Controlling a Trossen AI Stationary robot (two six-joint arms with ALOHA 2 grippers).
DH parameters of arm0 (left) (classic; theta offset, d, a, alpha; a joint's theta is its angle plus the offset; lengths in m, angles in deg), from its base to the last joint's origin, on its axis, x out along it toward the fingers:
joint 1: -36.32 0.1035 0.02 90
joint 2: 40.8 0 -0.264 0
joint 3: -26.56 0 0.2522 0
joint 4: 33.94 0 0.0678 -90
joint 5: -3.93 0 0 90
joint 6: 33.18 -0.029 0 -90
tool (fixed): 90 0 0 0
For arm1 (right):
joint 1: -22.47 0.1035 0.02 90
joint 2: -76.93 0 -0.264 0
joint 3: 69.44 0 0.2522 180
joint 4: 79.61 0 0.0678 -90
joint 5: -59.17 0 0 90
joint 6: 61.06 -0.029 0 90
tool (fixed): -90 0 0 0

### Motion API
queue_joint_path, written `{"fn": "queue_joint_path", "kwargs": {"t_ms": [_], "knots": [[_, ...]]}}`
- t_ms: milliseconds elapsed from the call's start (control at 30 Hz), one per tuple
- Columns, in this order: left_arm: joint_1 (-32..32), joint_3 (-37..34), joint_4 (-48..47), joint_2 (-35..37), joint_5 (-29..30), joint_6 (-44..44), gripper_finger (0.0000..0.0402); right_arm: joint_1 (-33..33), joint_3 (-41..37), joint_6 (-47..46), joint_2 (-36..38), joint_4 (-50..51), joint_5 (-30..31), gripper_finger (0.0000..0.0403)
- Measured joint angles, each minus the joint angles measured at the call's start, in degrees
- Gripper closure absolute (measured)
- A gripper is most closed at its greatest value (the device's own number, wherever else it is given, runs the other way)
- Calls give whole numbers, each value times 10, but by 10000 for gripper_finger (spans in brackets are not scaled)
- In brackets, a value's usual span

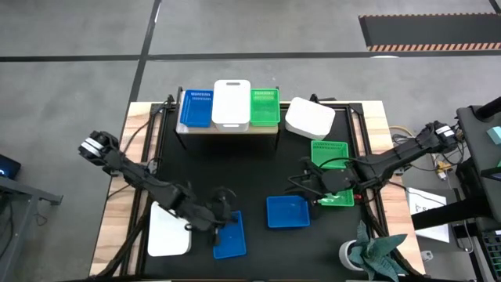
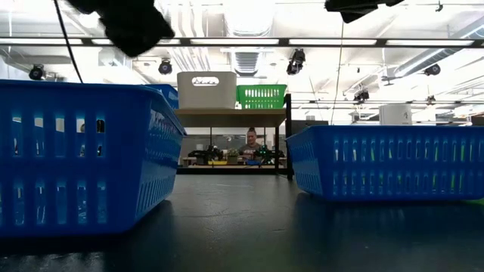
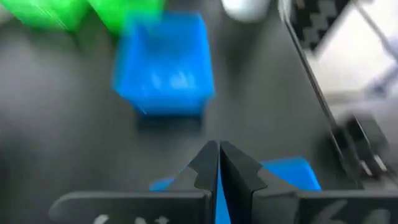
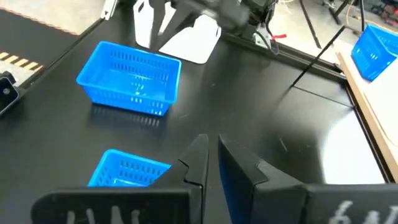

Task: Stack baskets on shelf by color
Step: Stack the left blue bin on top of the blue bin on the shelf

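High view: the shelf (image 1: 227,129) at twelve o'clock already carries a blue basket (image 1: 196,108), a white one (image 1: 232,103) and a green one (image 1: 265,107) side by side. The left hand (image 1: 222,210), at seven o'clock, is above a loose blue basket (image 1: 230,235), fingers pressed together on nothing. The right hand (image 1: 318,186), at four o'clock, is held empty above the table beside the middle blue basket (image 1: 288,211). Looks like the pick-up step; next, each basket needs lifting onto its matching colour.
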Motion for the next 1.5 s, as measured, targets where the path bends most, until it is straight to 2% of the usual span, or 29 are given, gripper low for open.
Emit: {"fn": "queue_joint_path", "kwargs": {"t_ms": [100, 200, 1000, 1333, 1500], "knots": [[0, 38, -82, -38, -64, 32, 401, 0, -6, -14, 3, 0, 0, 376], [0, 68, -152, -64, -86, 64, 401, 0, -7, -16, 2, -1, 0, 376], [41, 69, -290, -73, -46, 88, 402, 1, -7, -10, -2, 1, 0, 376], [46, 74, -307, -6, -30, 109, 402, 1, -7, -4, -2, 6, 0, 376], [37, 113, -301, 7, -30, 148, 402, 1, -7, -4, -2, 12, -1, 376]]}}
